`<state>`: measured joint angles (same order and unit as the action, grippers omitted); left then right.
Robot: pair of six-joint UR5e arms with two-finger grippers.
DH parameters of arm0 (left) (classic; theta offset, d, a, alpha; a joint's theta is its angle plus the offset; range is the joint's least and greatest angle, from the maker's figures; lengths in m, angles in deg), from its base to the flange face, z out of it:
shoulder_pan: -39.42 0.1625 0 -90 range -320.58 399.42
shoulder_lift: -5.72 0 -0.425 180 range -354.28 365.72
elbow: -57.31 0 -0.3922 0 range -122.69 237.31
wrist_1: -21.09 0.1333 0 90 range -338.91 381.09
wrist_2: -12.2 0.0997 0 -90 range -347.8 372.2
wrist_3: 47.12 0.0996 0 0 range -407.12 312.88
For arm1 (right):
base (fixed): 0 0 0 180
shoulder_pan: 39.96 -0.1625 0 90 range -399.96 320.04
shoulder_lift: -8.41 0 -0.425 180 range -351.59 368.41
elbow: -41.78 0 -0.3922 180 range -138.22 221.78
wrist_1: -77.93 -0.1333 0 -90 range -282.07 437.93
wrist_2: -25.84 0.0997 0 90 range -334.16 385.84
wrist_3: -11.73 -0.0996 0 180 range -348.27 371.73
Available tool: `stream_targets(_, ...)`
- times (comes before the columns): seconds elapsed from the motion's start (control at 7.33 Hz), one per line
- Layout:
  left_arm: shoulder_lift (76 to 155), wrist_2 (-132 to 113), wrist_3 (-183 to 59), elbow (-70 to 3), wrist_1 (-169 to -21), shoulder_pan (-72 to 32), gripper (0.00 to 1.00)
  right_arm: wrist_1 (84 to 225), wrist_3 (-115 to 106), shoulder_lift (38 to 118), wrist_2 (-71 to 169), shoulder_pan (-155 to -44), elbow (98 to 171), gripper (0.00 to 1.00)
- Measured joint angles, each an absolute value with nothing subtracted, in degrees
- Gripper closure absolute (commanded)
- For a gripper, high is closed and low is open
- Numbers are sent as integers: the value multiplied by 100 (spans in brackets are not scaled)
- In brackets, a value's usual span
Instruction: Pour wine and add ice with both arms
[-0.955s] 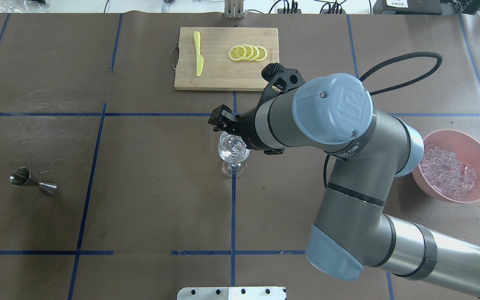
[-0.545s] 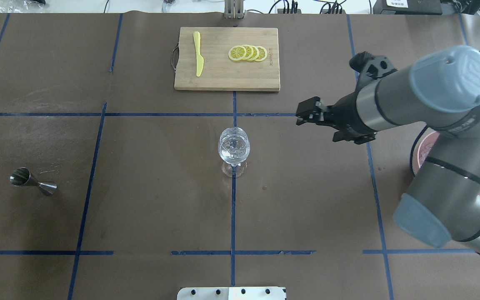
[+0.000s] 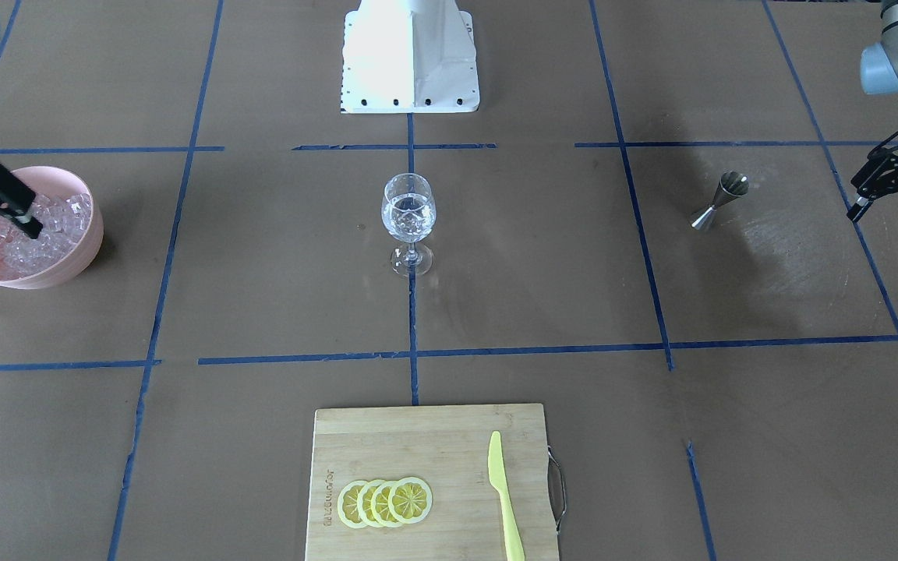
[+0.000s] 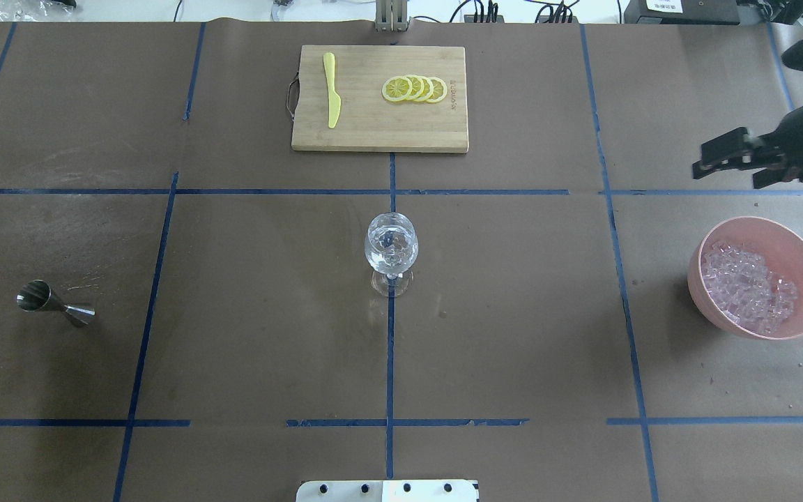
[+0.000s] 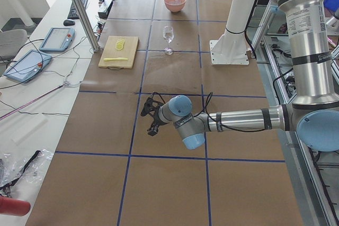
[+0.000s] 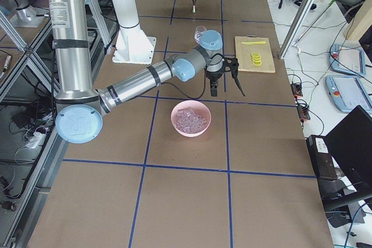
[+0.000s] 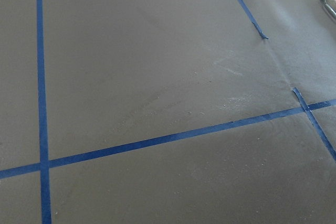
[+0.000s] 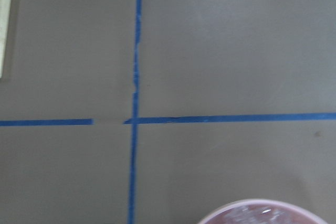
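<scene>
The right claw (image 4: 729, 162) hangs spread wide and empty above the worktop's right edge, just to the far side of the pink bowl (image 4: 696, 270). The bowl is heaped with the ice (image 4: 746, 287), but this looks like the claw drawing back from the glass, fingers parted. The left claw (image 3: 885, 219), also parted and holding nothing, hovers off the left edge near the steel jigger (image 4: 53, 303), probably out of the other arm's way, while the stemmed glass (image 4: 391, 249) stands mid-worktop within reach of both arms, apparently with clear cubes inside.
</scene>
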<state>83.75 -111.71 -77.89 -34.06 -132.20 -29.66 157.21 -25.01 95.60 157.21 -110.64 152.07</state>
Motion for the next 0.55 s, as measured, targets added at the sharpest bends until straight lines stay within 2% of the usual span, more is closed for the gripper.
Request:
stream_targets(0.27, 8775, -11147, -6236, -3521, -11706, -3502, 0, 15774, -420, 9490, 15852, -12026, 14184, 0)
stream_targets(0.55, 9417, -11194, -5322, -3720, -9913, -4161, 0, 16005, 731, 9293, 15829, -12433, 13534, 0)
